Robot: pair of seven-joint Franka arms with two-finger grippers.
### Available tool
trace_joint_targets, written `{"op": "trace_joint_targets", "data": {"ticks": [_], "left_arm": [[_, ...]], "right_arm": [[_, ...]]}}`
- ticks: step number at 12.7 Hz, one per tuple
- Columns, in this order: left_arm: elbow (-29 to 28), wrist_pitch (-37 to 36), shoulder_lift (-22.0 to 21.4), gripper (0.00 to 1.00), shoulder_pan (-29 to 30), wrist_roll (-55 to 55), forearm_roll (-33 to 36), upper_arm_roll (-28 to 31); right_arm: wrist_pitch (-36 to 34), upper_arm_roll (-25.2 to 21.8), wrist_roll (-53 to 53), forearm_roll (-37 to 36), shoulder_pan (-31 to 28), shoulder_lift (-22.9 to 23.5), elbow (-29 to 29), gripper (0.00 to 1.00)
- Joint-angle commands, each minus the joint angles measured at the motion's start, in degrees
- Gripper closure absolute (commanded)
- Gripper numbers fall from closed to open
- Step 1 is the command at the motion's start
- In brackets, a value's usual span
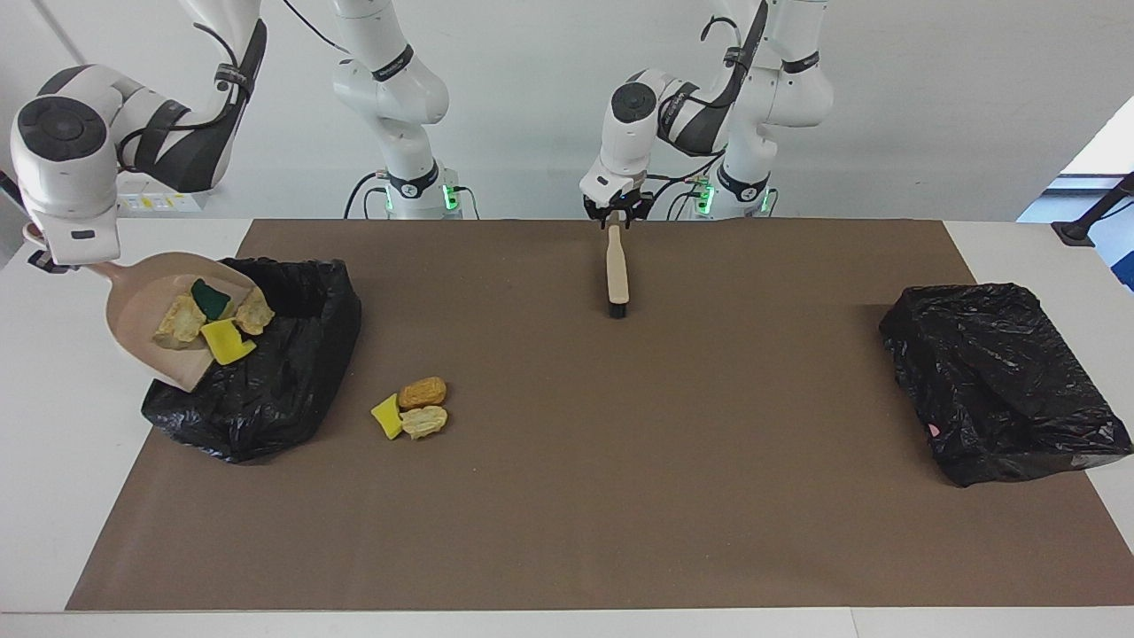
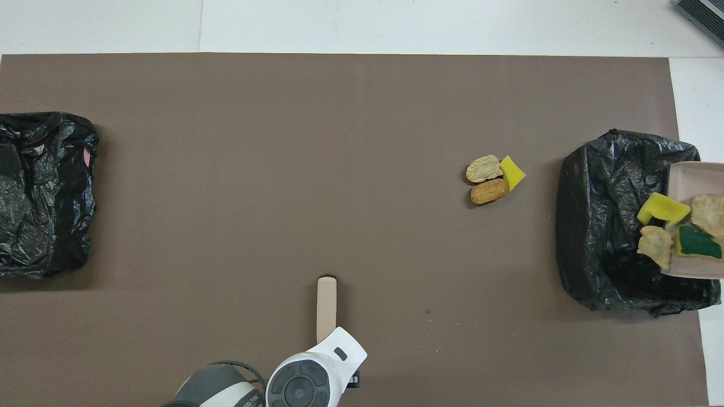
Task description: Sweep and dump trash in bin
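Right gripper (image 1: 53, 257) grips tilted dustpan (image 1: 146, 310) over bin (image 1: 292, 372), four scraps (image 1: 213, 323) inside. Left gripper (image 1: 617, 215) opening around brush (image 1: 617, 275), upright on mat (image 1: 620, 487). Three scraps (image 1: 415, 408) lie near bin.

Brown mat (image 1: 620, 496) on white table (image 1: 53, 461).

The right gripper (image 1: 55, 257) is partly hidden by its own wrist housing (fingers closed on the dustpan handle). The dustpan (image 2: 698, 181) is cut off by the overhead view's edge. The brush (image 2: 326, 305) handle's upper end is covered by the left arm.
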Motion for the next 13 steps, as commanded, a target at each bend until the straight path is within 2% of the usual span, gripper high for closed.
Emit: {"op": "trace_joint_targets", "data": {"ticks": [1, 5, 7, 9, 11, 13], "left_arm": [[5.0, -0.1, 4.2, 0.00, 3.2, 3.4, 2.2, 0.7], [14.4, -4.9, 5.3, 0.00, 3.8, 9.0, 12.9, 9.5], [22.0, -10.1, 6.0, 0.00, 3.2, 15.4, 14.8, 17.0], [32.0, -17.7, 8.7, 0.00, 3.2, 22.6, 15.1, 22.7], [39.4, -22.9, 10.3, 0.00, 3.1, 28.1, 19.0, 27.6], [45.2, -25.8, 10.1, 0.00, 3.1, 32.3, 23.5, 32.6]], "right_arm": [[-0.5, 0.2, 4.0, -3.8, 1.6, -0.7, 0.1, 1.00], [-8.0, 0.2, 4.4, -6.7, 5.0, 2.3, 6.9, 1.00], [-8.6, 0.2, 4.4, -9.8, 6.5, 2.3, 7.5, 1.00], [-8.2, 0.8, 4.3, -13.9, 7.4, 2.4, 7.4, 1.00], [-8.3, 1.0, 4.3, -16.1, 8.6, 2.5, 7.5, 1.00], [-8.8, 1.0, 4.2, -18.5, 10.2, 2.7, 7.6, 1.00]]}}
